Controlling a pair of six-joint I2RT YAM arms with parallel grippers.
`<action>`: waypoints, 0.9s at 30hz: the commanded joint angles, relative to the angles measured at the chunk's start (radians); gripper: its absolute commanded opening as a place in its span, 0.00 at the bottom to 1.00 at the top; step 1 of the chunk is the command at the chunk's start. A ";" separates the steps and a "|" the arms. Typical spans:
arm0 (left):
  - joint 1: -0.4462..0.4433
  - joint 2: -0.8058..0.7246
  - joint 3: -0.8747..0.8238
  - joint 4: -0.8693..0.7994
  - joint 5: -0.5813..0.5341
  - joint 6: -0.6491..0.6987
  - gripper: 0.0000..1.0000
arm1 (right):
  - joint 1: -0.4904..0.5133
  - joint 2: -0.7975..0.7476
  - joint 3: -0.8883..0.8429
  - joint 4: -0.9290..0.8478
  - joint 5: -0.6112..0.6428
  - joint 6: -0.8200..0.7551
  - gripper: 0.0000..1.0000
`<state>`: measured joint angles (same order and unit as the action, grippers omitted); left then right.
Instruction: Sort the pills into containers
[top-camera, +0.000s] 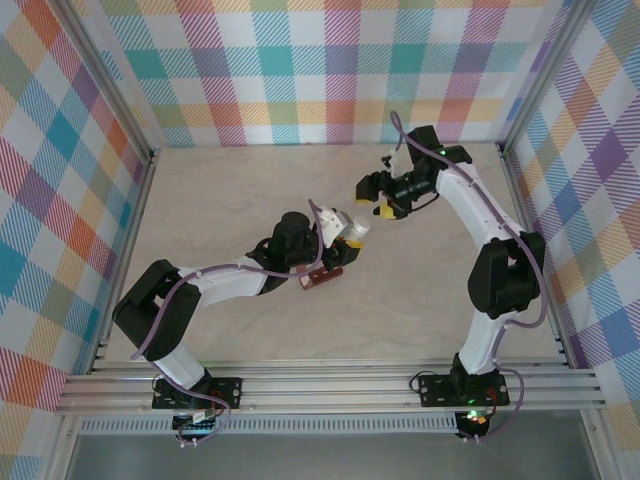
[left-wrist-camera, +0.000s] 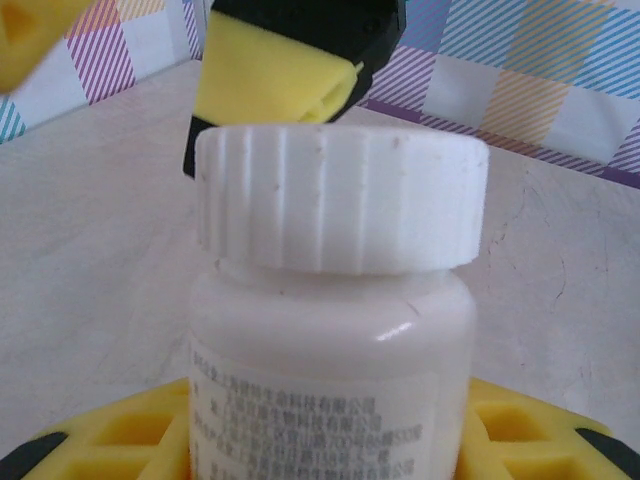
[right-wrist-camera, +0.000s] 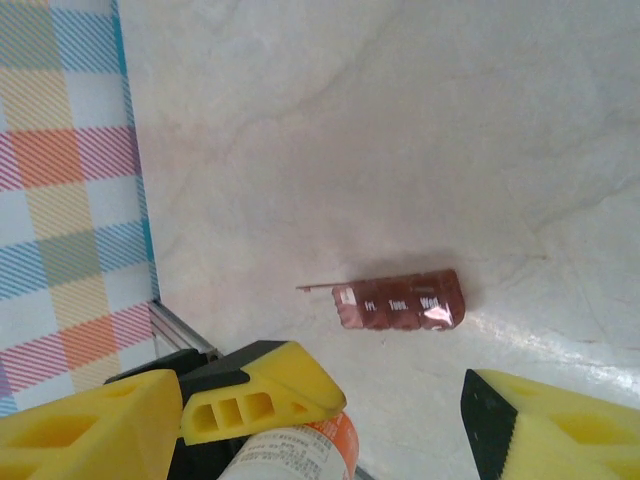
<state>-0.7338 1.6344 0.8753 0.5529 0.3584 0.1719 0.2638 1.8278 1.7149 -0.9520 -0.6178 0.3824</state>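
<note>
Left pincer (top-camera: 340, 233) is clamped round the white bottle (left-wrist-camera: 330, 340), its cap (left-wrist-camera: 340, 200) on and aimed at the right pincer (top-camera: 375, 198), whose jaws stand apart just off that cap, gripping nothing. A small brown box lies on the table (right-wrist-camera: 400, 120), just below the left pincer and well under the right one. Best play here, I'd say: square the right pincer over the cap, close on its ribbed side, then twist while the left holds firm.

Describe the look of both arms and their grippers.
The left arm and right arm share white links, black joints and a lilac cable alongside. The left gripper and right gripper carry blocky yellow fingers on black mounts.
</note>
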 joint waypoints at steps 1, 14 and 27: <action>-0.009 -0.009 0.014 0.040 0.024 -0.022 0.00 | -0.023 -0.090 -0.069 0.113 -0.016 0.064 0.75; -0.009 -0.041 0.015 0.056 0.004 -0.082 0.00 | -0.041 -0.451 -0.499 0.615 -0.014 0.108 0.76; -0.008 -0.076 0.005 0.074 0.006 -0.121 0.00 | -0.016 -0.574 -0.665 0.770 -0.084 0.090 0.78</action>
<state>-0.7338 1.5883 0.8749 0.5762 0.3550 0.0738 0.2340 1.2892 1.0649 -0.2447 -0.6716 0.4862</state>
